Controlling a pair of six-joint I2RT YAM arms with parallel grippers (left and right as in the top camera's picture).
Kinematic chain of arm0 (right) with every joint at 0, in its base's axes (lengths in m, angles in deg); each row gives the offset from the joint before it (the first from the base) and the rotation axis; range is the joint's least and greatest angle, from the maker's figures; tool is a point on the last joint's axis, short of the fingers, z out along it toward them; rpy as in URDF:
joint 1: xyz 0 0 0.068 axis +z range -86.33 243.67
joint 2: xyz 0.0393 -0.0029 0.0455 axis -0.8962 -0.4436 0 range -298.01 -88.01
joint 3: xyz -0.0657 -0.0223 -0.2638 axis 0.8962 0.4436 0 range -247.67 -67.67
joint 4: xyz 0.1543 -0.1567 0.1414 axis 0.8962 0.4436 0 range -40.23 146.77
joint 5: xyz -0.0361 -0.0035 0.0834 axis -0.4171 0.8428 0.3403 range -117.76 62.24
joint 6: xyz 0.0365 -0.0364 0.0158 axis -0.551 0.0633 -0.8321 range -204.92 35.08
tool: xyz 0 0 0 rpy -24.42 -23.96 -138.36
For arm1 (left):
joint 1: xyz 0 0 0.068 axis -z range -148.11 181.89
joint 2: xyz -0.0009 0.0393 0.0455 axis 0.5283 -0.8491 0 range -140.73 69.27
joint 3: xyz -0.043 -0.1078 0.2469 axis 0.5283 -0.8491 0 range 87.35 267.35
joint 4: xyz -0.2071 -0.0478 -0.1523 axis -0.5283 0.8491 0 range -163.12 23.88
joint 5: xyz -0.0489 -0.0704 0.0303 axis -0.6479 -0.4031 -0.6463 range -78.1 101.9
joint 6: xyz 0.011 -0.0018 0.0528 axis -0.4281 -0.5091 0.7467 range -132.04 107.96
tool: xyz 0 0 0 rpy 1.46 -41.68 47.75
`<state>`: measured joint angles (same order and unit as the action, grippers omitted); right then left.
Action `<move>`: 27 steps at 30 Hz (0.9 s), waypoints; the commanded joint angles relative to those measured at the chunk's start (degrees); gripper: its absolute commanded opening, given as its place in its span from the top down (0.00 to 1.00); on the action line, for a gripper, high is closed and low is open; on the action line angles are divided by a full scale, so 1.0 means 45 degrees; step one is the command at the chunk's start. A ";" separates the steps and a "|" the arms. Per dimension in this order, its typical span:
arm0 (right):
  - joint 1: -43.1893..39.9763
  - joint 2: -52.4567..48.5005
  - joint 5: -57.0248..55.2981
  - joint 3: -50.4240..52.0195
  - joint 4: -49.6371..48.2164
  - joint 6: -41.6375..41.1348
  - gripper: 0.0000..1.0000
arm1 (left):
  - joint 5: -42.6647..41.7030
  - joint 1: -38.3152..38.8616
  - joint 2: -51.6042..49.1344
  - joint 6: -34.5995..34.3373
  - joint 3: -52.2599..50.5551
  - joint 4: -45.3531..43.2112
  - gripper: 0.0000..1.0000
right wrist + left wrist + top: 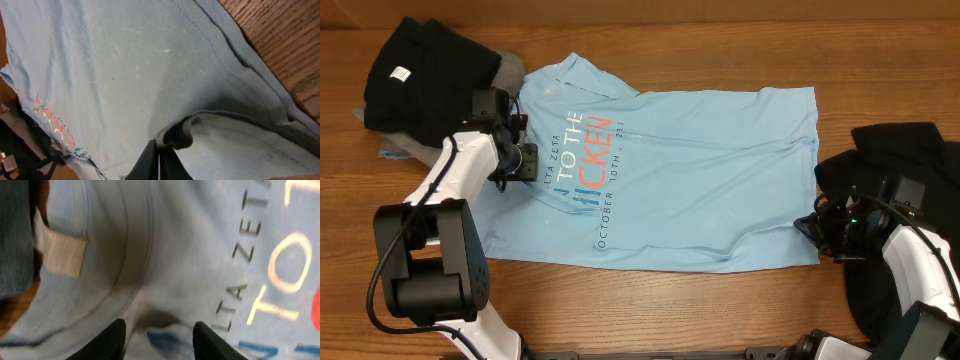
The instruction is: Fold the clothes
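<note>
Left end effector (523, 160) half open, fingers apart at the collar of the light blue T-shirt (700, 170); grip on cloth hard to tell. Right end effector (160, 156) clenched on a pinched fold of hem. T-shirt soft, spread on wooden counter (720, 40). Black clothes (420, 70) heaped beside, partly hidden.

Overhead view evenly and brightly lit from above; only short soft shadows cast. Black garments (420, 70) rendered near featureless. Left wrist view blurred throughout: lettering (280, 275) smeared, left gripper (159, 327) soft-edged, dark shadow thrown on T-shirt (175, 245). Right wrist view sharper: grain of table (280, 40) resolved, fold shaded at right gripper (159, 157).
</note>
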<state>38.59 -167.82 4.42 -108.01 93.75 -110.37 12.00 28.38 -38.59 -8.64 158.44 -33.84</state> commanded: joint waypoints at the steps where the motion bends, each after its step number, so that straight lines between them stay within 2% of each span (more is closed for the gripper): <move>1: -0.0015 0.0141 0.0117 -0.0282 -0.0039 -0.0019 0.96 | -0.0262 -0.0073 -0.0102 0.0204 -0.0296 -0.0291 0.54; 11: -0.0015 0.0141 0.0117 -0.0282 0.0053 -0.0019 0.96 | -0.0257 -0.0058 -0.0117 0.0306 -0.0894 -0.0709 0.57; 18: -0.0015 0.0141 0.0121 -0.0282 0.0204 -0.0019 0.96 | -0.0253 -0.0073 -0.0117 0.0306 -0.1331 -0.1438 0.69; 23: -0.0015 0.0141 0.0121 -0.0282 0.0223 -0.0019 0.96 | -0.0257 -0.0073 -0.0112 0.0291 -0.1321 -0.1452 0.96; 27: -0.0015 0.0141 0.0121 -0.0282 0.0243 -0.0019 0.96 | -0.0267 -0.0078 -0.0078 0.0155 -0.0947 -0.0913 0.96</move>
<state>38.59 -167.82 4.45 -108.01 94.89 -110.39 11.45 28.38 -38.63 -7.77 153.13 -39.26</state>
